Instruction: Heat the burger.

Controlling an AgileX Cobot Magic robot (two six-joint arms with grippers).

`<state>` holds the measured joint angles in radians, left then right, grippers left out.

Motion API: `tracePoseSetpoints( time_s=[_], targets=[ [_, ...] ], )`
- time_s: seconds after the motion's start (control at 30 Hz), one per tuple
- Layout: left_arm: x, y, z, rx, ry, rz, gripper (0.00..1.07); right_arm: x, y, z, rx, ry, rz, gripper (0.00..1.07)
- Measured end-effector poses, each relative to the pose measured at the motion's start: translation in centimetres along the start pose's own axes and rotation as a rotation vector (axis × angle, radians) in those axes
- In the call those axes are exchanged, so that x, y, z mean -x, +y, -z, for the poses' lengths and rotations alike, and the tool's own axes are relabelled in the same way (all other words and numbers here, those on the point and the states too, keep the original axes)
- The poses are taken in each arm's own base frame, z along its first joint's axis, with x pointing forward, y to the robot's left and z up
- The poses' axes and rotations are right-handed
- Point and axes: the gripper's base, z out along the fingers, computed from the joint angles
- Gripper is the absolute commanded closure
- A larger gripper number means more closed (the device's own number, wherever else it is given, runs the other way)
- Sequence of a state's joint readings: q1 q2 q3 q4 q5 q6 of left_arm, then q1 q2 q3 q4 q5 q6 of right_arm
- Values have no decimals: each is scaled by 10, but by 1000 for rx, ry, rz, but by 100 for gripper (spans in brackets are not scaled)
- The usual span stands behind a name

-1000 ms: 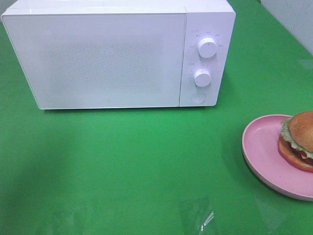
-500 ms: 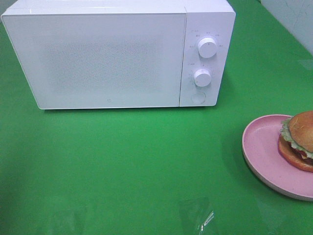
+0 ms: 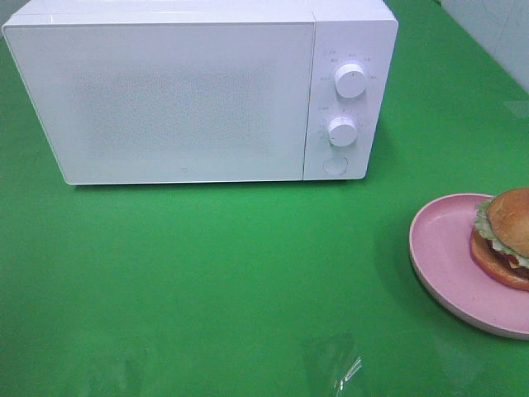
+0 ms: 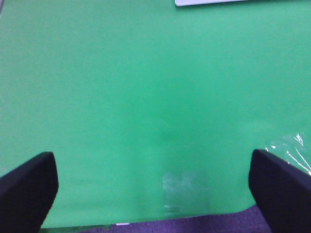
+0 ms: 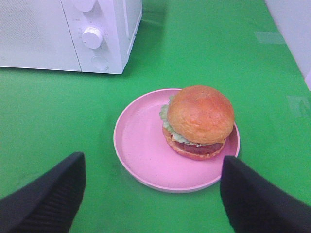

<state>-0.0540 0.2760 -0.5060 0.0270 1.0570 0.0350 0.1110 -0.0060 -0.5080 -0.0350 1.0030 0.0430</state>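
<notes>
- Left gripper (image 4: pixel 155 194), jaws spread wide, hangs over bare green table (image 3: pixel 207 273), as before.
- Right gripper (image 5: pixel 150 194), also spread, holds nothing.
- Burger (image 5: pixel 199 121) rests unmoved on the pink plate (image 5: pixel 141 150).
- Microwave (image 3: pixel 182 91) beyond, door shut, unchanged.

We see our left black gripper (image 4: pixel 155 189) spread wide, holding nothing. Our right black gripper (image 5: pixel 150 194) also stands open and empty.

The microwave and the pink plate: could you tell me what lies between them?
Only bare green tabletop separates the microwave from the pink plate, seen in the exterior high and right wrist views.
</notes>
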Motion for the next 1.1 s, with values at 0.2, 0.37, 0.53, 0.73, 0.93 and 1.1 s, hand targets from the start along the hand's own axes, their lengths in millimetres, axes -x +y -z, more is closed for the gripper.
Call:
tracePoseSetpoints(
  time_s=[0.2,0.37,0.53,0.73,0.93,1.1],
  targets=[
    [-11,0,15,4,-122,-17,6,0,0,0,0,0,0,32],
    [-20,-2,28,2,-223,-8,6,0,0,0,0,0,0,32],
    [-26,-2,34,8,-280,-5,6,0,0,0,0,0,0,32],
    [-26,-2,34,59,-279,33,6,0,0,0,0,0,0,32],
    [-26,-2,34,76,-278,44,6,0,0,0,0,0,0,32],
    [-26,-2,34,76,-278,44,6,0,0,0,0,0,0,32]
  ],
)
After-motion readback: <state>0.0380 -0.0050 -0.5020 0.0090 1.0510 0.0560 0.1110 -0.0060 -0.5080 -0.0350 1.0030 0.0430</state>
